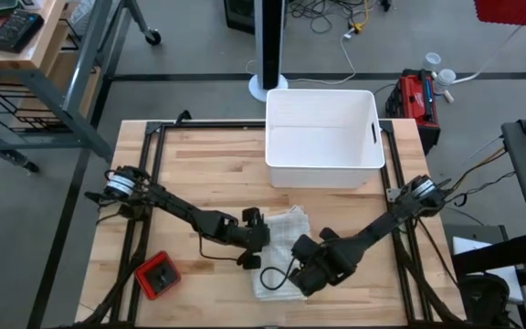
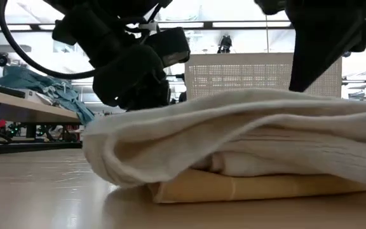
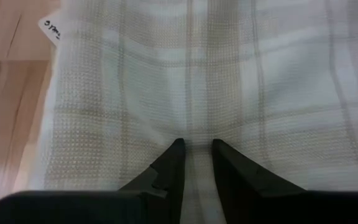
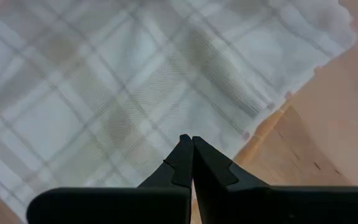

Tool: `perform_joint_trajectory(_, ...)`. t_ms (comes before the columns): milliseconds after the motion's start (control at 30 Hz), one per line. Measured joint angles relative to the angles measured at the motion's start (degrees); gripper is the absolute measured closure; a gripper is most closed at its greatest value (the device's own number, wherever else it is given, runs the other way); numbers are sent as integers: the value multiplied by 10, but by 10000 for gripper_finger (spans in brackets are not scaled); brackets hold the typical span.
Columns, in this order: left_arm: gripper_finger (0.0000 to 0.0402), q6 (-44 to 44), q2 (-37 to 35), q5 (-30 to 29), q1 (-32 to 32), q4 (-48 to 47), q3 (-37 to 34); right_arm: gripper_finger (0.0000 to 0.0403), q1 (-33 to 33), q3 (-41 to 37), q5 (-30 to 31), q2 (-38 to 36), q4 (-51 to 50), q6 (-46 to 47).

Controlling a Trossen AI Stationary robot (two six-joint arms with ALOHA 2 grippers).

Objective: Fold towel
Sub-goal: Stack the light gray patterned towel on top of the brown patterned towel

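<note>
A white towel with pale tan checks (image 1: 282,227) lies folded in several layers (image 2: 246,133) in the middle of the wooden table (image 1: 199,169). Its lowest layer shows yellowish in the low view. My left gripper (image 1: 261,239) is at the towel's left side, slanting down, its fingers (image 3: 197,145) a narrow gap apart with cloth (image 3: 197,74) beyond them. My right gripper (image 1: 298,260) hangs over the towel's near right part. It points steeply down and is shut (image 4: 192,138), with the checked cloth (image 4: 104,93) and its edge below it. My left gripper is at the towel's cloth (image 3: 197,138), coming slanting down from the table's left. Whether it has hold of any cloth, one layer or a fold, I cannot tell. The towel rests on the table, and its top layer bulges up loosely (image 2: 170,121).
A white plastic bin (image 1: 322,137) stands at the table's far edge, just behind the towel. A red and black device (image 1: 158,277) lies near the front left corner. A black cable (image 1: 277,274) loops beside the right gripper.
</note>
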Motion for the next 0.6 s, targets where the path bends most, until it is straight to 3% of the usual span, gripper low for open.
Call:
perform_joint_trajectory(200,326,-12,-2,0,-3,-14,-8,403,12,-125,84,-73,119,48)
perform_joint_trajectory(367,326,-13,-10,0,-14,-33,-9,403,23,-271,135,-138,375,52)
perform_joint_trajectory(467,326,-7,-15,0,-27,-37,-10,403,23,-338,152,-144,494,52)
perform_joint_trajectory(600,326,0,-16,5,-46,-36,-10,403,23,-384,164,-144,556,58)
